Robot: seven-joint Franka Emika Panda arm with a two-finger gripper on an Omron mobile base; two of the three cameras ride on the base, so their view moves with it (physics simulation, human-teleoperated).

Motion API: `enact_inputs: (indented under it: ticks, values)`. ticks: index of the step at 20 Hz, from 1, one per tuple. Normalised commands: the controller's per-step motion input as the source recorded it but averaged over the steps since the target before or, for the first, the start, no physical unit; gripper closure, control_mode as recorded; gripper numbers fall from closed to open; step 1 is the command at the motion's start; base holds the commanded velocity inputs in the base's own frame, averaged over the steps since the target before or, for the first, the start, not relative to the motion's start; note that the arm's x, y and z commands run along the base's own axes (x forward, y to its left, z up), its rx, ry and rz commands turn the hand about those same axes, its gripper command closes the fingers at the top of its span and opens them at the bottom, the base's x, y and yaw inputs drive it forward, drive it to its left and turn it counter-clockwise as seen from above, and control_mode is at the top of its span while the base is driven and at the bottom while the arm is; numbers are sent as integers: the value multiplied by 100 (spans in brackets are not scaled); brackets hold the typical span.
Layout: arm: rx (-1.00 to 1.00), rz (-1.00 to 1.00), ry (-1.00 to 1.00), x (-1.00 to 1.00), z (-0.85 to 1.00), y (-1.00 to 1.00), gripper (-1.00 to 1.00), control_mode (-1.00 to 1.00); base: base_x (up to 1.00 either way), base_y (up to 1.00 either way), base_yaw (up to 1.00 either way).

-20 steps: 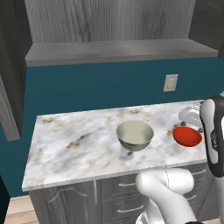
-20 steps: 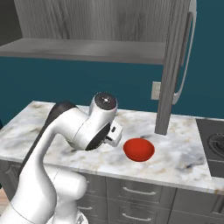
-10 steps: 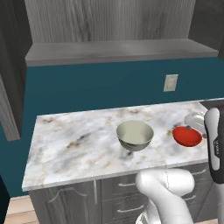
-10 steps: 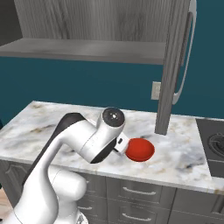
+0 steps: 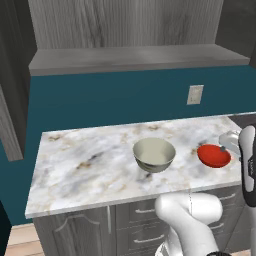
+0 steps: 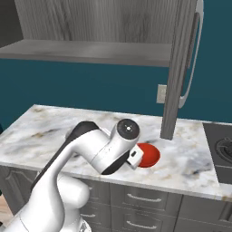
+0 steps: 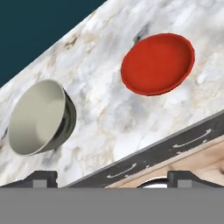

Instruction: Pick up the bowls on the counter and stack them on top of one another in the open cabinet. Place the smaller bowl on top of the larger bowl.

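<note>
No text, label, brand, number or sign readable anywhere. Worktop [image 5: 90, 170]: marble veining only, no print. Larger bowl [image 5: 154, 154] and smaller bowl [image 5: 214, 155]: plain surfaces, unmarked. Wall outlet plate [image 5: 194, 94] above the worktop's back edge: blank. Open cabinet [image 5: 135, 59] and drawer fronts [image 6: 136, 199]: wood grain and handles, no lettering.
</note>
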Motion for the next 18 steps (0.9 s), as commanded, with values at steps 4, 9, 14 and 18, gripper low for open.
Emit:
enact_inputs:
  ticks: [4,9,14,18]
  values:
    - [5,-5,8,0,-18,-32,-100,-100,0,0,0]
    - [5,-5,6,0,-23,-26,-100,-100,0,0,0]
    - [1,-5,0,1,-33,-17,-100,-100,0,0,0]
    - [0,-5,0,10,-31,-9,-100,-100,0,0,0]
